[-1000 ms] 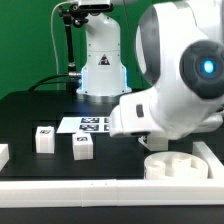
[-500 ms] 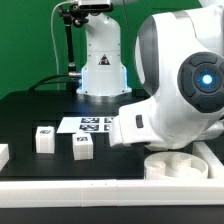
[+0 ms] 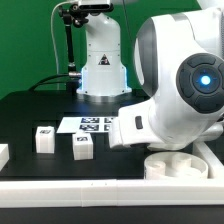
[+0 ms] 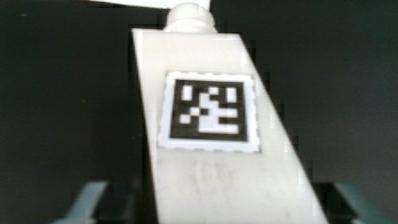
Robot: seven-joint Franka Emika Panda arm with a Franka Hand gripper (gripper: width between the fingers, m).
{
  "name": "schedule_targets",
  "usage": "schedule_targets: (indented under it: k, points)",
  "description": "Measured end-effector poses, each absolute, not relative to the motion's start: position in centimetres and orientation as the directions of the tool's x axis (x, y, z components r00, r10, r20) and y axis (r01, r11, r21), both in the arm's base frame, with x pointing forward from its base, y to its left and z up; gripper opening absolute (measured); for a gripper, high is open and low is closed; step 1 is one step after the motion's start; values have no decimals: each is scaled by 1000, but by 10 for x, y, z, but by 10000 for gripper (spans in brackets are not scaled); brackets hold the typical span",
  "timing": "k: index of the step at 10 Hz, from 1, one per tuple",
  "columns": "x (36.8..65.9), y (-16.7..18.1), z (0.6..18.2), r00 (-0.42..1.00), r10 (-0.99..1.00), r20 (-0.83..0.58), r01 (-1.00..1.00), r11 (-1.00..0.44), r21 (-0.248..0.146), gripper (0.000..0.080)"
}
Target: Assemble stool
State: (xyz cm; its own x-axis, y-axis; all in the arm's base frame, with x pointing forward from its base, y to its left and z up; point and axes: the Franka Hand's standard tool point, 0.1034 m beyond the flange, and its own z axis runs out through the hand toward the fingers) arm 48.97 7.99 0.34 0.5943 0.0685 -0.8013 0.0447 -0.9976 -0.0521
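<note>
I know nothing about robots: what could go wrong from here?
1. The leg sits between the fingers of the end effector, but how firmly is unclear; it might slip or tilt.
2. The front white barrier hides part of the seat in the exterior view, so fitting the leg's peg there could miss.
3. Two loose legs stand nearby; a low sweep might knock them over.

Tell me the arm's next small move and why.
Probably finish closing the fingers on the leg, then lift it off the table. The wrist view shows the leg between the fingers of the gripper, though a firm grip cannot be confirmed, and the seat lies sockets-up by the exterior view's right edge.
</note>
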Motion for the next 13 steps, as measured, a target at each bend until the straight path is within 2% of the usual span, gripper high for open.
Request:
schedule_targets:
  k: [1, 5, 6, 8, 10, 13]
  points:
    - [490, 81, 3, 595, 70, -801, 47, -998, -52, 325]
    - [493, 82, 8, 602, 76, -795, 51, -997, -56, 325]
    - [498, 81, 19, 611, 96, -786, 64, -995, -72, 325]
    - [511, 79, 55, 632, 135, -763, 92, -991, -99, 325]
    - [523, 76, 81, 630, 145, -763, 99, -989, -107, 327]
    - [529, 78, 72, 667, 146, -731, 102, -989, -105, 327]
